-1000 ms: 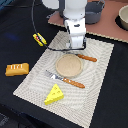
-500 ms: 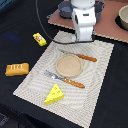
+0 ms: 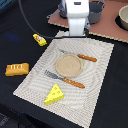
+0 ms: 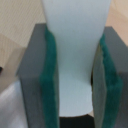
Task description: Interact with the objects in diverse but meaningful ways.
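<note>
Dark grey was the colour of the pot [image 3: 95, 11] at the back of the exterior view, standing on a tan board [image 3: 107, 27]; its inside could not be made out, since the arm's white body partly covered it. A bowl [image 3: 123, 16] sat at the exterior view's right edge, showing a pale inside with nothing recognisable in it.

On the striped cloth mat [image 3: 97, 75] lay a round tan plate [image 3: 68, 65] with nothing on it. An orange-handled knife [image 3: 82, 57] lay just beyond the plate and an orange-handled fork [image 3: 65, 79] just in front of it. The cheese wedge [image 3: 54, 94], yellow with holes, rested on the mat's near part. Off the mat, on the black tabletop, the bread loaf [image 3: 16, 69] lay at the exterior view's left, and the small yellow packet [image 3: 40, 39] with its red mark lay farther back, near the mat's corner.

The gripper [image 3: 78, 34] hung over the mat's far edge, its fingertips not discernible from outside. The wrist view alone showed what it held: the green-padded fingers [image 4: 50, 85] were clenched on either side of the white fish-like piece [image 4: 77, 65], which stood between them and touched both pads. That piece was not distinguishable in the exterior view.
</note>
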